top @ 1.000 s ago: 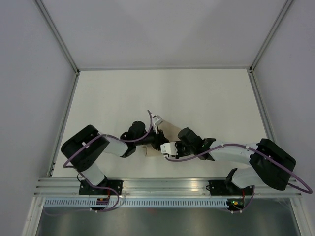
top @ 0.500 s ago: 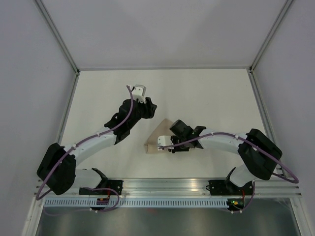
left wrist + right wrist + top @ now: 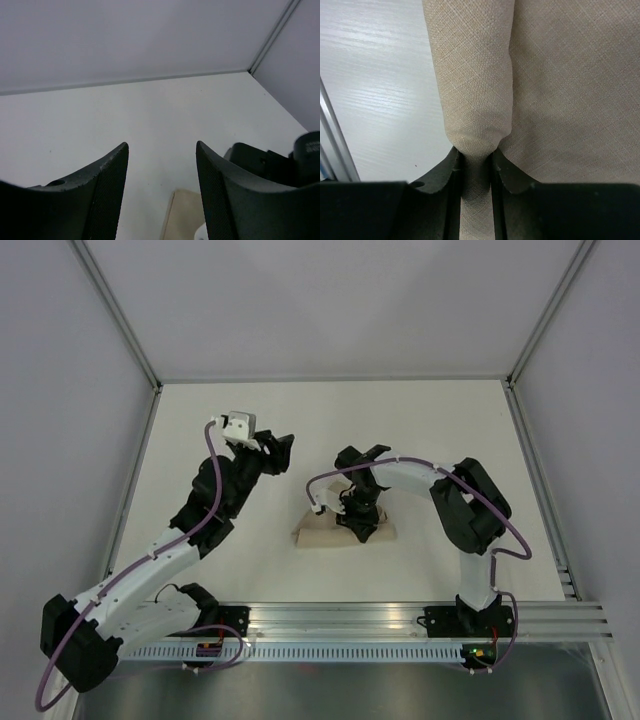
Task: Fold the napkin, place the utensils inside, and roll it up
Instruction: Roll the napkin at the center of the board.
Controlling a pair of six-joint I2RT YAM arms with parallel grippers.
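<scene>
On the table (image 3: 420, 430) just before the arms, the right gripper (image 3: 474, 161) is pinching the rolled edge of the soft, light napkin (image 3: 322, 533), which is likely slumping unless gripped across the roll, while the left gripper (image 3: 161, 150) is hanging wide and empty.

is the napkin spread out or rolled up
Rolled, at least partly: the right wrist view shows a tube of the napkin pinched in the right claw, with a flat layer beside it.

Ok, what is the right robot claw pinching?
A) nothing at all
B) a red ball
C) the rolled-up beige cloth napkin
C: in the right wrist view the right gripper is clamped on a rolled fold of the soft beige cloth napkin.
</scene>
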